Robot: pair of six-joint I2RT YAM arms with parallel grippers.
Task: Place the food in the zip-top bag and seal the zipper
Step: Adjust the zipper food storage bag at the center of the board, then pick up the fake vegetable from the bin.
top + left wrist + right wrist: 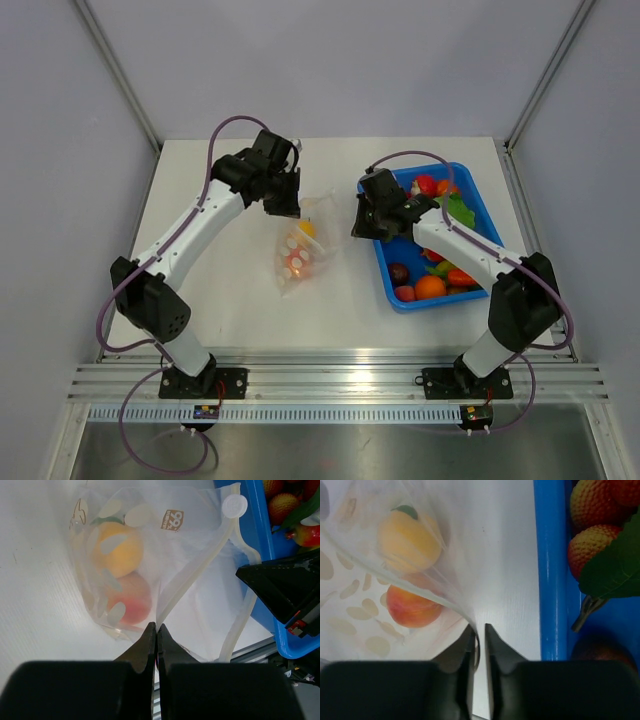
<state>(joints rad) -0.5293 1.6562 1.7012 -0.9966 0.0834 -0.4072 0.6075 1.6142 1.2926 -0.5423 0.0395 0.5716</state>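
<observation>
Centre frame: left gripper (156, 630) clamped tight on the bag (200, 595); right gripper (479, 632), jaws barely parted, touching its edge.

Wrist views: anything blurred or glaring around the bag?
Left wrist: zip-top bag slightly soft, yellow fruit hazy behind the film, no harsh glare. Right wrist: film close to the lens blurs; blue tray rim sharper. Top external: even light, soft shadows.
</observation>
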